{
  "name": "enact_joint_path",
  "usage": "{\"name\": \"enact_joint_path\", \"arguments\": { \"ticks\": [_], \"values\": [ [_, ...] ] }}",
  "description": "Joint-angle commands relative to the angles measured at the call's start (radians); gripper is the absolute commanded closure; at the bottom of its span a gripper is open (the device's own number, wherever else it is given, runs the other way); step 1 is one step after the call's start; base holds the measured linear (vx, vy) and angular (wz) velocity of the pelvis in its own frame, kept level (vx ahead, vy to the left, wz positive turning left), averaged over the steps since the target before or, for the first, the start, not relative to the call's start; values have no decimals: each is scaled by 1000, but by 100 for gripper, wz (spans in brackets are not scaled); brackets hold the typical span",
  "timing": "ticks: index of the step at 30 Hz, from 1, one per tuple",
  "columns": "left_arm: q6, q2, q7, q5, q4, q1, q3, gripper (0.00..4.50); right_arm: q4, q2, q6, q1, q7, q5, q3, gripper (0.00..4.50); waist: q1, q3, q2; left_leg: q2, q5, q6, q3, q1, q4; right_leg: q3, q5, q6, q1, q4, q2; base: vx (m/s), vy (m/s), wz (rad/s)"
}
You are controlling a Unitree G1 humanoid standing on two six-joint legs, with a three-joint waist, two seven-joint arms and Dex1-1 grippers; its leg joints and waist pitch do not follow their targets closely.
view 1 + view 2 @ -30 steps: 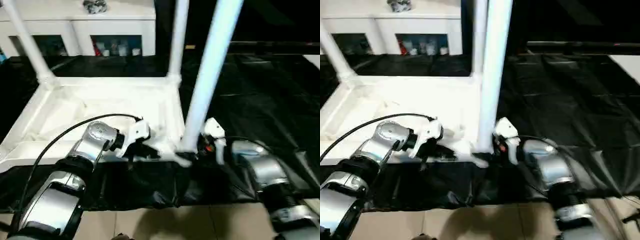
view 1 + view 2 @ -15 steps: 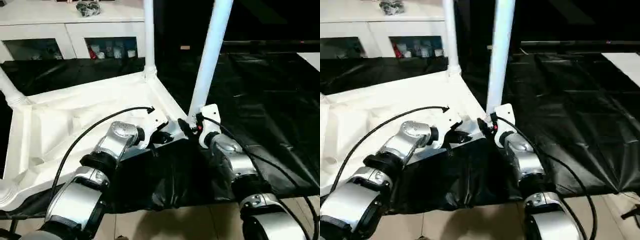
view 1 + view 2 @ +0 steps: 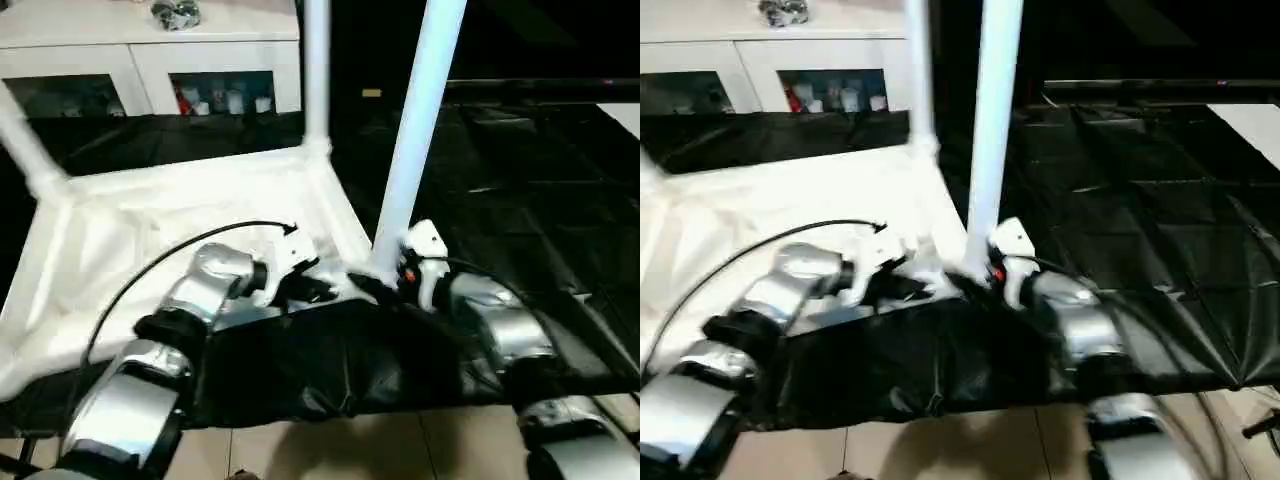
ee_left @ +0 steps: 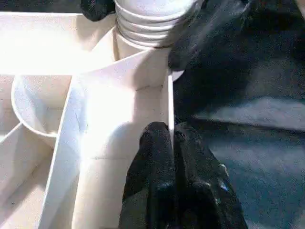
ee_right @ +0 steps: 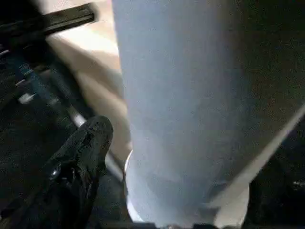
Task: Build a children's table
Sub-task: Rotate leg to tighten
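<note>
The white tabletop (image 3: pixel 150 230) lies upside down, ribbed underside up, on black sheeting. Three white legs stand in its corner sockets: the near right leg (image 3: pixel 415 130), the far right leg (image 3: pixel 316 70) and the far left leg (image 3: pixel 25 140). My left gripper (image 3: pixel 330 290) is shut on the tabletop's thin rim wall beside the near right socket; in the left wrist view its fingers (image 4: pixel 152 157) pinch that wall. My right gripper (image 3: pixel 385 285) holds the near right leg (image 5: pixel 181 95) at its base, one black finger (image 5: pixel 76 162) on each side.
A white glass-doored cabinet (image 3: pixel 150 60) stands behind the tabletop. Black sheeting (image 3: pixel 520 170) covers the floor to the right and under my arms. Pale floor tiles (image 3: pixel 330 450) run along the near edge. A black cable (image 3: pixel 180 255) loops over my left forearm.
The tabletop with its legs swung to one side half a second ago and has turned partway back. Both grippers kept their hold at the near right corner. The view also shifted.
</note>
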Motion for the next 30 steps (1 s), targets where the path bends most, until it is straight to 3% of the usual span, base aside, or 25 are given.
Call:
{"name": "enact_joint_path", "arguments": {
  "ticks": [1, 10, 19, 20, 24, 25, 26, 28, 30],
  "values": [
    [-40, -11, -62, -17, -8, -10, -25, 450, -48, -12, 35, 11, 141, 19, 81, 91, 5, -52, -11, 32, -223, 81, -6, 11, -61, 51, -197, -230, 45, -83, -60, 0, 0, 0],
    [-56, 22, -182, -30, -10, -12, -40, 450, -85, -57, 79, 12, 287, 24, 124, 164, 20, -57, -10, 34, -193, 77, -5, 11, -59, 52, -110, -255, 45, -71, -62, 0, 0, 0],
    [-54, 20, -164, -21, 8, -19, -32, 450, -108, -41, 103, 32, 263, 30, 118, 176, 24, -55, -11, 35, -206, 59, -5, 12, -61, 53, -153, -243, 44, -74, -65, 0, 0, 0],
    [-42, 10, -90, -7, 28, -30, -23, 450, -86, -17, 96, 30, 179, 20, 92, 176, 25, -54, -15, 34, -203, 60, -5, 12, -61, 53, -156, -240, 45, -75, -64, 0, 0, 0],
    [-23, -3, -28, -2, 47, -42, -11, 450, -56, 13, 80, 24, 68, 4, 59, 177, 17, -48, -12, 32, -235, 34, -8, 13, -67, 54, -232, -222, 39, -83, -66, 0, 0, 0],
    [-4, -21, 52, 4, 65, -55, 2, 450, -2, 53, 89, 5, -87, -9, 13, 177, 15, -49, -13, 32, -251, 27, -9, 16, -67, 53, -269, -209, 41, -88, -67, 0, 0, 0],
    [25, -47, 121, 6, 75, -66, 14, 450, 45, 92, 88, -11, -221, -24, -15, 178, 10, -47, -5, 31, -264, 15, -9, 18, -69, 55, -291, -206, 34, -89, -67, 0, 0, 0],
    [71, -83, 194, 3, 83, -77, 28, 450, 90, 130, 91, -29, -356, -53, -24, 178, -2, -48, -5, 29, -273, -17, -14, 16, -74, 53, -317, -196, 37, -90, -66, 0, 0, 0],
    [90, -103, 224, -2, 88, -82, 35, 450, 110, 161, 84, -46, -429, -54, -37, 178, -12, -49, -5, 27, -275, -14, -13, 20, -70, 54, -291, -200, 35, -93, -64, 0, 0, 0]
  ]
}}
